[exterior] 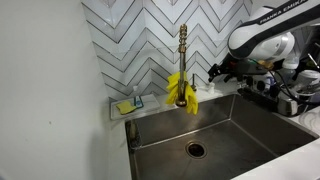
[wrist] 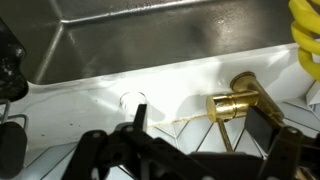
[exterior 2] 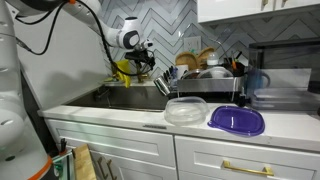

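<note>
A gold faucet (exterior: 183, 55) rises behind a steel sink (exterior: 245, 112), and a yellow rubber glove (exterior: 182, 88) hangs over it. My gripper (exterior: 214, 72) hovers open to the right of the faucet, level with the glove and a short way off it. In the wrist view, the gripper (wrist: 203, 125) has its jaws spread wide, with a gold faucet part (wrist: 235, 103) lying between the fingers (wrist: 140, 116) and nothing held. The glove (wrist: 306, 35) shows at that view's top right edge. From the counter side, the gripper (exterior 2: 141, 62) sits just beside the glove (exterior 2: 123, 68).
A small dish with a blue and yellow item (exterior: 130, 103) stands on the ledge left of the faucet. The drain (exterior: 195, 150) sits mid-basin. A loaded dish rack (exterior 2: 205, 75), a clear container (exterior 2: 185, 110) and a purple lid (exterior 2: 237, 120) occupy the counter beside the sink.
</note>
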